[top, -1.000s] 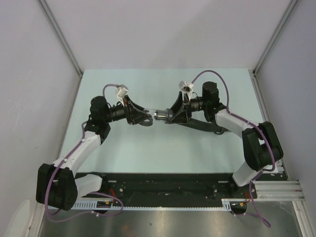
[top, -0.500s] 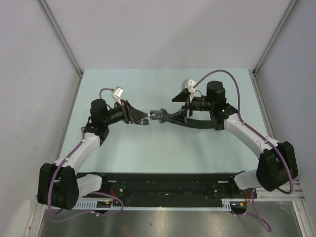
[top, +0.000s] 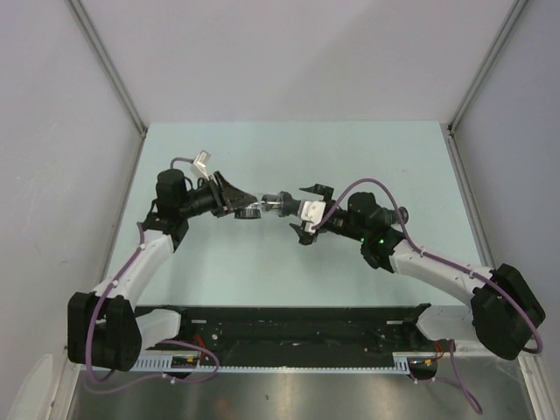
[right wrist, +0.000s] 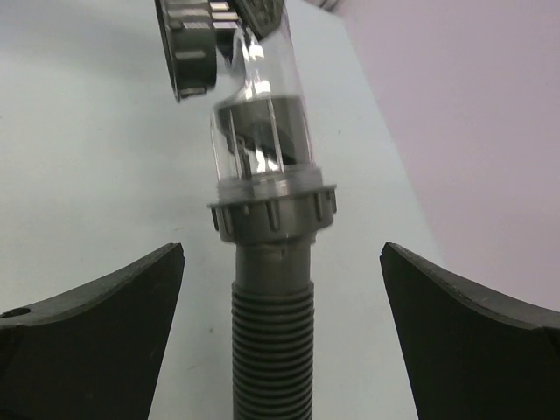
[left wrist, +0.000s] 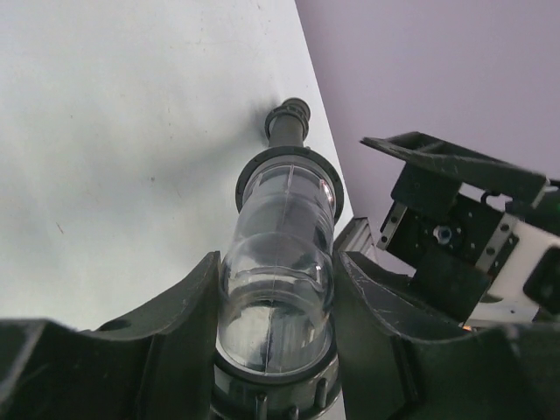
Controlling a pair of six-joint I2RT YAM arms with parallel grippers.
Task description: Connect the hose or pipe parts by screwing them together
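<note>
In the left wrist view, my left gripper [left wrist: 278, 271] is shut on a clear pipe part [left wrist: 284, 219], one finger on each side. A grey ribbed nut sits at its near end and a dark collar [left wrist: 287, 122] at its far end. From above, the left gripper [top: 245, 206] holds this part [top: 271, 204] out toward the right arm. My right gripper [top: 298, 213] is open. In the right wrist view, the right gripper [right wrist: 282, 254] has its fingers [right wrist: 114, 297] wide apart on either side of the grey ribbed hose [right wrist: 271, 350], touching nothing. A ribbed nut [right wrist: 273, 210] joins the hose to the clear part [right wrist: 262, 122].
The pale green table [top: 289, 271] is closed in by grey walls at the left, right and back. A black rail [top: 297, 324] runs along the near edge between the arm bases. The right gripper's body [left wrist: 464, 236] shows close by in the left wrist view.
My right gripper has opened and let go of the hose. Its arm has swung toward the near side and its wrist has turned. The left gripper keeps its hold and has shifted slightly left.
</note>
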